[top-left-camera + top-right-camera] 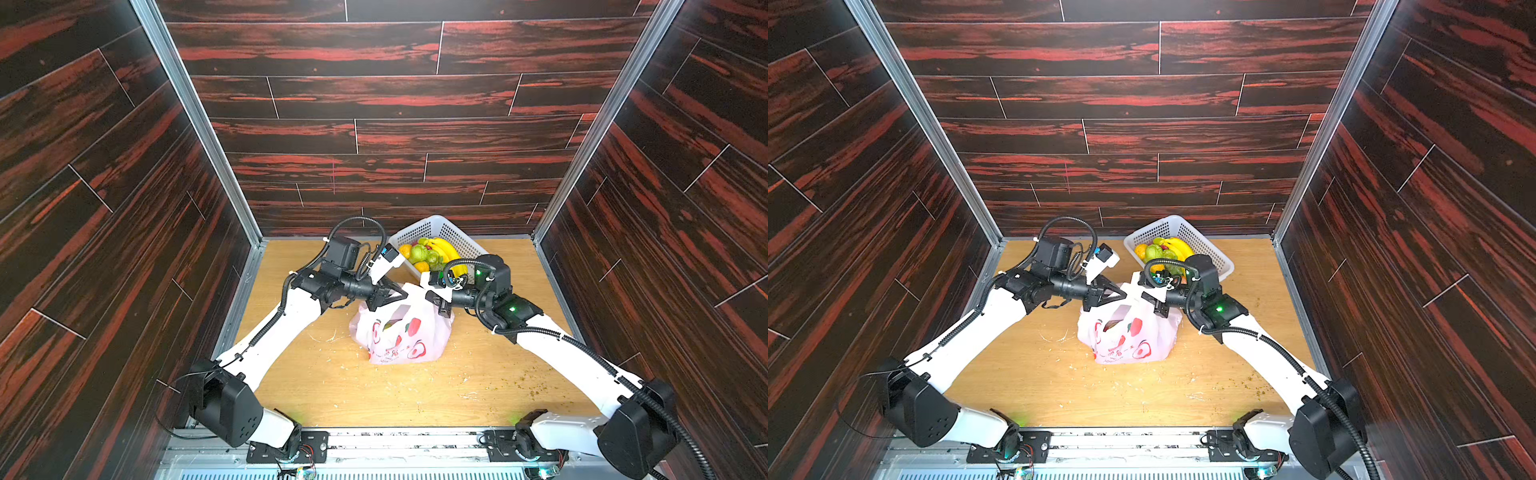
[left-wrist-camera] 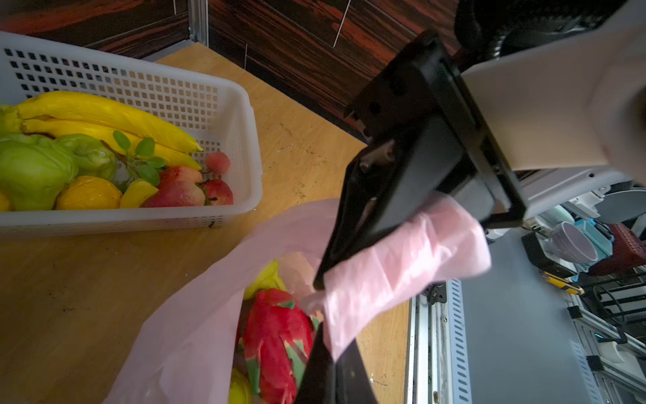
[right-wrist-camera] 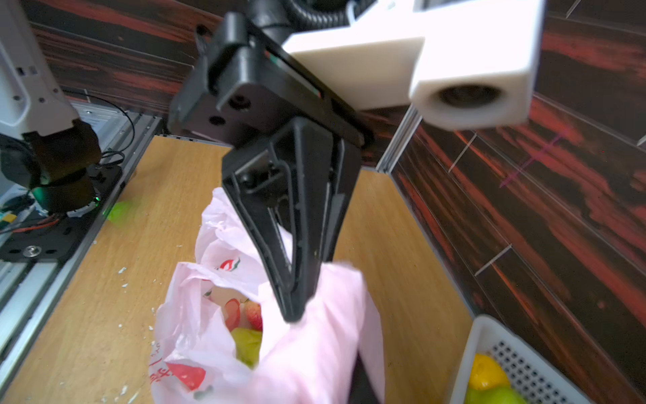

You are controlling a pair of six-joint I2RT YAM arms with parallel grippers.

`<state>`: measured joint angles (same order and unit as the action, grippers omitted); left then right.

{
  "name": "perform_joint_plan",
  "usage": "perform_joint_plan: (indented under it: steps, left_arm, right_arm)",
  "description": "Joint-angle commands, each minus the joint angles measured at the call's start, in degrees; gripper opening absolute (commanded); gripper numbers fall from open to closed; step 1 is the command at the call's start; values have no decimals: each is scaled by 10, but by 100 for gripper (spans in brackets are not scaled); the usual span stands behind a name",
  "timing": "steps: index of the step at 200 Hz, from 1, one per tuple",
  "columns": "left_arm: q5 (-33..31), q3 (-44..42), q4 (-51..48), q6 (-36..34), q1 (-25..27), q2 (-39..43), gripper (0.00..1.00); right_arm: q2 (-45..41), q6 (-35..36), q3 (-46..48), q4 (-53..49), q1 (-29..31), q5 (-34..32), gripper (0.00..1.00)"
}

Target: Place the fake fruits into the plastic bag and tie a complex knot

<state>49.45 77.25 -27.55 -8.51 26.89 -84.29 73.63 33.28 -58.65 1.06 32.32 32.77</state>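
The plastic bag (image 1: 401,332) stands about the middle of the table (image 1: 332,395), a little toward its far edge, with its mouth open and no knot made. Inside it the wrist views show a dragon fruit (image 2: 276,325), a small red fruit (image 3: 252,313) and a green fruit (image 3: 248,342). The white basket (image 1: 432,220) sits against the far edge, right of the middle, and holds the bananas (image 2: 105,115) along with green, yellow and reddish fruits. Both arms meet over the bag's mouth. The left gripper (image 3: 297,314) has its jaws pressed together on a handle (image 3: 335,280), pinching the thin plastic at the tips. The right gripper (image 2: 325,273) has the second handle (image 2: 402,266) draped along its fingers, but whether its jaws grip it or stand slightly apart cannot be told. The step in hand looks like the start of the tying, with each handle taken up, although several fruits are not yet bagged. The next move calls for both handles held firmly, lifted taut and crossed over each other above the mouth. The film is slippery and could slide out of a loose pinch, so the right side needs a sure hold first.
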Motion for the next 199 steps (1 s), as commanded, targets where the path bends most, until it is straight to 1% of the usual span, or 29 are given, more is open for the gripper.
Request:
perform_joint_plan:
  steps: [1,23,58,77,90,117,129,142,152,171,199]
  left_arm:
    - [-31,-9,-20,-30,-2,15,0]
    - [-40,-7,-22,-45,-2,18,0]
    - [-50,-4,-17,-56,-2,18,0]
    - [-52,-3,-19,-60,-2,16,0]
    - [-50,-4,-17,-62,-2,15,0]
    - [-47,-11,-1,-60,-2,16,0]
    - [-46,-13,4,-61,-2,17,0]
    - [-45,-14,9,-61,-2,18,0]
    - [-46,-15,11,-63,-2,18,0]
    - [-47,-16,9,-70,-2,18,0]
    - [-47,-19,12,-78,-2,18,0]
  right_arm:
    - [-33,13,-21,-74,2,-29,23]
    - [-48,18,-31,-149,0,-54,36]
    - [-84,17,-32,-238,-3,-60,59]
    - [-96,6,-37,-270,-3,-61,70]
    - [-95,-14,-45,-273,-3,-62,75]
    - [-69,-74,-82,-277,1,-72,79]
    - [-55,-92,-96,-270,7,-86,82]
    - [-36,-92,-116,-276,14,-85,88]
    - [-19,-88,-135,-286,20,-92,90]
    - [14,-79,-169,-312,29,-107,92]
    - [54,-73,-202,-328,33,-113,92]
